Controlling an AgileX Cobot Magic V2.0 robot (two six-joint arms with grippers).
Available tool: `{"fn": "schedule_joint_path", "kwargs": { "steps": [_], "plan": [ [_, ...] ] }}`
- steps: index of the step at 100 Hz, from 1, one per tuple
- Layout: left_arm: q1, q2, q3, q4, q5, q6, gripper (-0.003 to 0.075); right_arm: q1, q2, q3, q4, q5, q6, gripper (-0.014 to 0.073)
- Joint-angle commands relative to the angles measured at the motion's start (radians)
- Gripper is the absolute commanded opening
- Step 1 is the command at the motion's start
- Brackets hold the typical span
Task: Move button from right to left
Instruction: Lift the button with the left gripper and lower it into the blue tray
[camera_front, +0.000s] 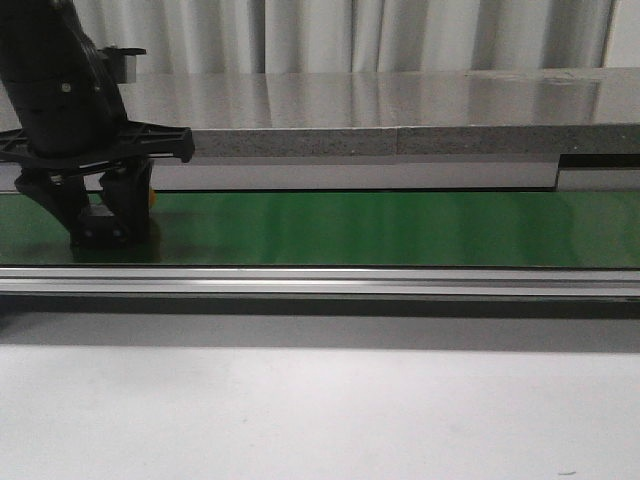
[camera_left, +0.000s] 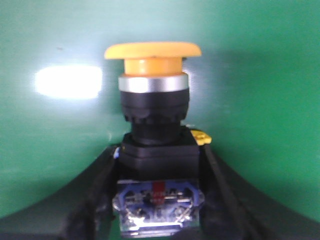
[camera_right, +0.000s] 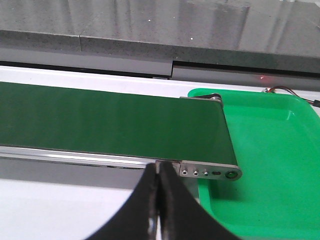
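The button (camera_left: 152, 90) has a yellow-orange cap (camera_left: 152, 50) and a black body with a bluish terminal block. It sits between the black fingers (camera_left: 100, 190) of my left gripper (camera_left: 159, 152), which close against both sides of the body, over the green belt. In the front view the left gripper (camera_front: 100, 222) is low on the belt's far left. Only a bit of the button's yellow (camera_front: 151, 197) shows beside it. My right gripper (camera_right: 158, 167) is shut and empty, by the belt's right end and in front of its rail. It is out of the front view.
The green conveyor belt (camera_front: 400, 228) runs left to right behind an aluminium rail (camera_front: 320, 282). A grey stone shelf (camera_front: 400, 140) stands behind it. A bright green tray (camera_right: 280, 150) sits at the belt's right end. White tabletop (camera_front: 320, 410) lies in front.
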Motion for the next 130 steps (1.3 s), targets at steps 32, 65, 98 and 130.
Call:
{"fn": "schedule_joint_path", "kwargs": {
  "steps": [32,65,98,130],
  "plan": [
    [0.186,-0.19,-0.062,-0.007,0.013,0.066,0.023,0.001,0.013,-0.023,0.001,-0.075,-0.002,-0.0067],
    [0.444,-0.192,-0.062,-0.007,0.091,0.29,0.023,0.001,0.013,-0.023,0.001,-0.075,-0.002,-0.0067],
    [0.579,-0.149,-0.062,0.045,0.079,0.493,0.023,0.001,0.013,-0.023,0.001,-0.075,-0.002,-0.0067],
    [0.648,-0.038,-0.06,0.1,0.045,0.494,0.023,0.001,0.013,-0.023,0.001,-0.075,-0.002,-0.0067]
  ]
}}
